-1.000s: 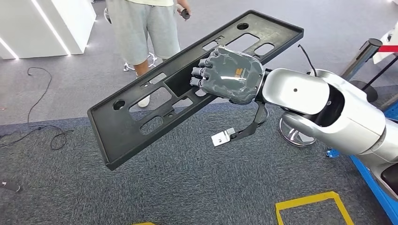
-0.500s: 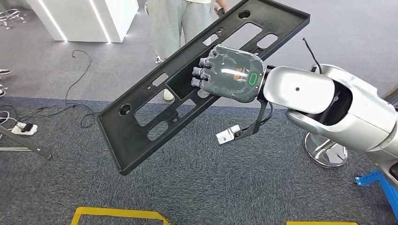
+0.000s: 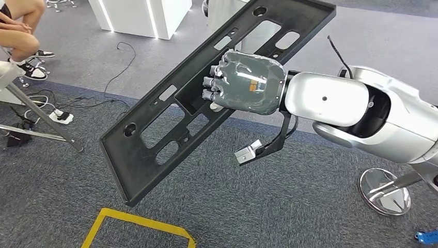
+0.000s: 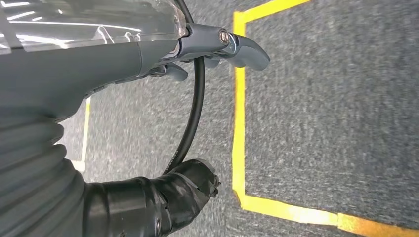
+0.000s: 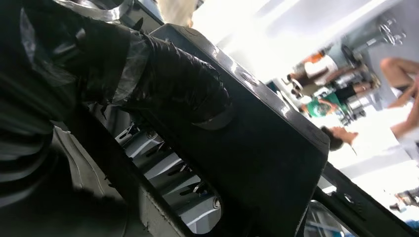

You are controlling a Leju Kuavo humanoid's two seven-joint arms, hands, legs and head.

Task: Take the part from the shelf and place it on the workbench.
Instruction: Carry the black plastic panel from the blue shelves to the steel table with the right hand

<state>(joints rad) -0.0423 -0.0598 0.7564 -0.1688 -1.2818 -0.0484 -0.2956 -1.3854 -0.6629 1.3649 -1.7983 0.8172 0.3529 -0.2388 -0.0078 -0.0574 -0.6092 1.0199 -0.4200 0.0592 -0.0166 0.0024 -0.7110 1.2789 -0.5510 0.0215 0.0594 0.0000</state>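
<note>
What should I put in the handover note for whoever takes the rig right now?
Right hand: grips the black part near its middle, fingers hooked through an opening; the part hangs tilted above the grey carpet.
Left hand: holds nothing, fingers slightly curled, above the carpet beside yellow floor tape.
Done: the part is in hand and carried.
Left: find the workbench and set the part down on it.
Nearby: a seated person, loose cables.
</note>
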